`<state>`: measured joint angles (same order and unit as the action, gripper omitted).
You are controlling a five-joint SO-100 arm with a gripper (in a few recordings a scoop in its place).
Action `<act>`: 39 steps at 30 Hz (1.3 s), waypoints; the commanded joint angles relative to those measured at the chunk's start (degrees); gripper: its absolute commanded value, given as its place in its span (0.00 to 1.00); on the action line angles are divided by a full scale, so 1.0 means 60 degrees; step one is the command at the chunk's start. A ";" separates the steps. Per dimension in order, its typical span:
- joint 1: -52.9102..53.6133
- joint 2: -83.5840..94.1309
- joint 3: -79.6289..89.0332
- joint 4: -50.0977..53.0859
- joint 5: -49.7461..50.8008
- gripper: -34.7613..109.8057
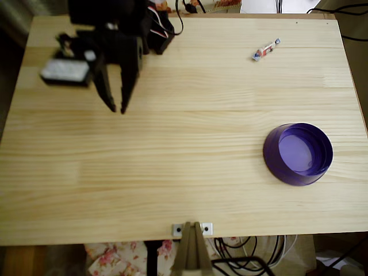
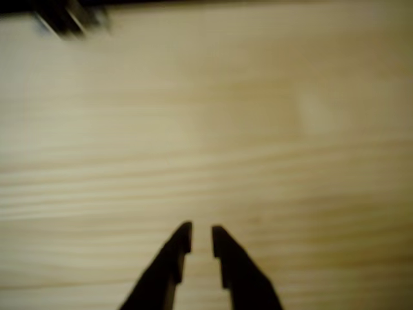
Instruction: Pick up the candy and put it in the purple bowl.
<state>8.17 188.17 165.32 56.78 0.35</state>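
Observation:
The candy, a small white wrapped sweet with red and blue marks, lies on the wooden table at the far right in the overhead view. The purple bowl stands upright at the right, nearer the front edge, and nothing shows inside it. My black gripper hovers at the far left of the table, well away from both. In the wrist view the gripper points at bare wood. Its fingertips stand almost together with a thin slit between them and hold nothing.
The arm's black base and cables sit at the table's far edge, left of centre. A small metal bracket is fixed at the middle of the front edge. Bare wood stretches between the gripper and the bowl.

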 commanded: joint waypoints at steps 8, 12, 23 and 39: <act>-0.3677 -0.2563 -0.6270 0.2930 -0.0073 0.27; -0.6313 -0.3530 -0.6958 0.3823 0.0674 0.28; -1.1455 -0.5757 -0.6826 0.3604 0.1128 0.29; -1.2627 -0.8247 -0.7427 0.1992 -0.3047 0.30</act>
<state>-64.78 139.39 124.19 71.19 -16.88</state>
